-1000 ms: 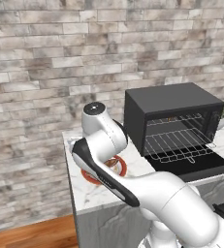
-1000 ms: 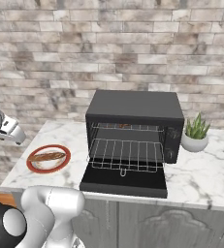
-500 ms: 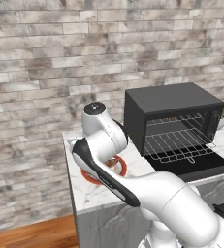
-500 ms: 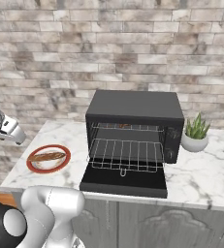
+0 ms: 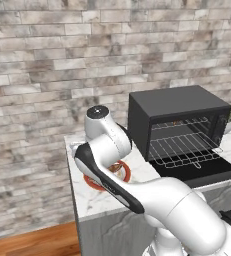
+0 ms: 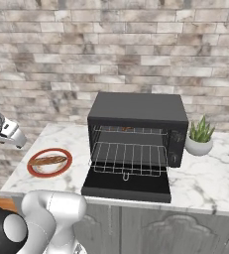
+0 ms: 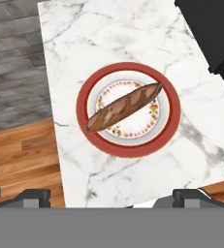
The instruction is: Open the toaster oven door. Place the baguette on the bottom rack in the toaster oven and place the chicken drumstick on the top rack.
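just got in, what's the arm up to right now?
The toaster oven door is already folded down, with both wire racks bare. The gripper hangs above the baguette, jaws wide open and holding nothing. The loaf lies diagonally across a red-rimmed plate on the marble counter, left of the toaster oven. So the door step is done and neither rack is loaded yet.

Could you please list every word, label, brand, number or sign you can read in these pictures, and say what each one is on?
None can be read.
Toaster oven: no legible brand or dial markings; the knob panel on its right front is too dark to tell.
Plate under the baguette: floral pattern on the inner rim, no lettering.
Marble counter and brick wall: no signs.
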Robot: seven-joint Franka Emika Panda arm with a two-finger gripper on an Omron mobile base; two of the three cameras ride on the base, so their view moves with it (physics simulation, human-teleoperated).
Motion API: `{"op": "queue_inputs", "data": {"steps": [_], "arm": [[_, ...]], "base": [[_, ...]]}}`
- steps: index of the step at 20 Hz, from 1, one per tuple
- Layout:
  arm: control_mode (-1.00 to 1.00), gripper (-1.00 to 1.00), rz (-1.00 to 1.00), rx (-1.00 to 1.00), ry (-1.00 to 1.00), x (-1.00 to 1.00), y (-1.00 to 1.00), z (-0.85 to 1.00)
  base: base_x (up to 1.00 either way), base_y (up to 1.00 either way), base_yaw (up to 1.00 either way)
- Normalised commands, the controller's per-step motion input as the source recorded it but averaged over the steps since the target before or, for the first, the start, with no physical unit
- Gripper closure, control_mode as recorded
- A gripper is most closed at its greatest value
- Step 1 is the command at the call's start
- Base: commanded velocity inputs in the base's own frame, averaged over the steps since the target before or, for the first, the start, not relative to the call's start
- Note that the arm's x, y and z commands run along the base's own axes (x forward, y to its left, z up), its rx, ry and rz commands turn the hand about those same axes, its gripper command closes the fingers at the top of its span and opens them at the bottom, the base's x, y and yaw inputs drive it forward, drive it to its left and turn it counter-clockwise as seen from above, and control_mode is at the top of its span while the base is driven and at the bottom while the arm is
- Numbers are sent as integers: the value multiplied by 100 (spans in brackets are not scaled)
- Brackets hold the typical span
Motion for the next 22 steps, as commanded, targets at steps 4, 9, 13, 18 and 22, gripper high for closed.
{"op": "queue_inputs", "data": {"steps": [4, 9, 13, 18, 22], "arm": [[-100, -100, 0, 0, 0, 0, 0, 0], [-100, -100, 0, 0, 0, 0, 0, 0], [-100, -100, -9, 0, -9, -9, -15, -3], [-100, -100, -24, 0, -3, 0, -36, -4], [-100, -100, -26, 0, -1, 4, -41, -5]], "base": [[0, 0, 0], [0, 0, 0], [0, 0, 0], [0, 0, 0], [0, 0, 0]]}}
